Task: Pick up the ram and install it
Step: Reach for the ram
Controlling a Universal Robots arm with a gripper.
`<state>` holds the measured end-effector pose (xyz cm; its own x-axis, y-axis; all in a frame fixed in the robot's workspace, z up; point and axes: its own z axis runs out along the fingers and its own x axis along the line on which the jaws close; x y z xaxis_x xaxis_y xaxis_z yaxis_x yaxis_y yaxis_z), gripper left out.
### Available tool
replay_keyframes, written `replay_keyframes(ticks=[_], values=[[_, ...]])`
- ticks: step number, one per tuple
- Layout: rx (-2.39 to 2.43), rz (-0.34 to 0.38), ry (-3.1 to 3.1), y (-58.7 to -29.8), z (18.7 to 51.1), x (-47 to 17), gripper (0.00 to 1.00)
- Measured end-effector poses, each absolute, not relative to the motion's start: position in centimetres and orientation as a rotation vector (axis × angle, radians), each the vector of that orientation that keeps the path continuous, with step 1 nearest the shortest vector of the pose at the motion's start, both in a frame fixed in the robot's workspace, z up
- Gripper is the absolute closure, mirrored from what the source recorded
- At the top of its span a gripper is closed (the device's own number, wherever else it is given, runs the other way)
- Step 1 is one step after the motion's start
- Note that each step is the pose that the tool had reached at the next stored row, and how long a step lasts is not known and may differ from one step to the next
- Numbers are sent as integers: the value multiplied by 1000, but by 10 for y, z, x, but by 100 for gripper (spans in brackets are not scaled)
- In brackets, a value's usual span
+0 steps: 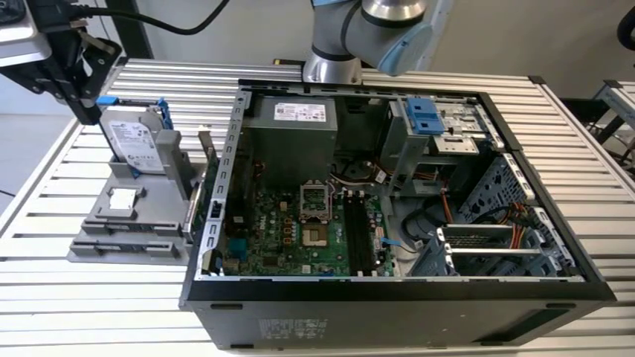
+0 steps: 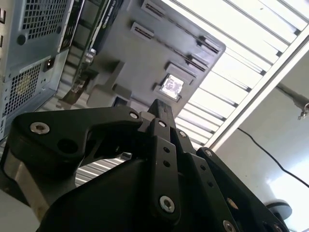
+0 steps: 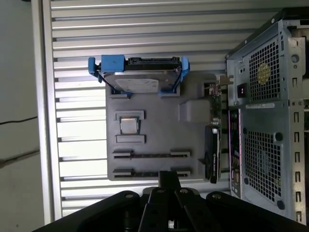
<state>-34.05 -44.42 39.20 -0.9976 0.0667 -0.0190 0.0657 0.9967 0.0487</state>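
My end effector [image 3: 169, 180] hovers over the grey tray [image 3: 154, 108] on the bench [image 3: 145, 29], pressed together. Whether the ram is in either of the tray's two long grooves, I cannot tell.

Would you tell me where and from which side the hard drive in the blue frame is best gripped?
Probably its upper short edge, near the middle, pinched across the thin thickness, coming from above. The hard drive stands tilted on its lower edge in the gray holder, so that edge is seated, and the blue frame wraps both long sides; the top is free.
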Motion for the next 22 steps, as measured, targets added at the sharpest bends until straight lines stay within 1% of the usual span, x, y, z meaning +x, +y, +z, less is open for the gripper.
replay_keyframes(ticks=[9, 22], values=[[103, 75, 3118, -448, 392, -345, 100], [107, 75, 3118, -463, 390, -345, 100]])
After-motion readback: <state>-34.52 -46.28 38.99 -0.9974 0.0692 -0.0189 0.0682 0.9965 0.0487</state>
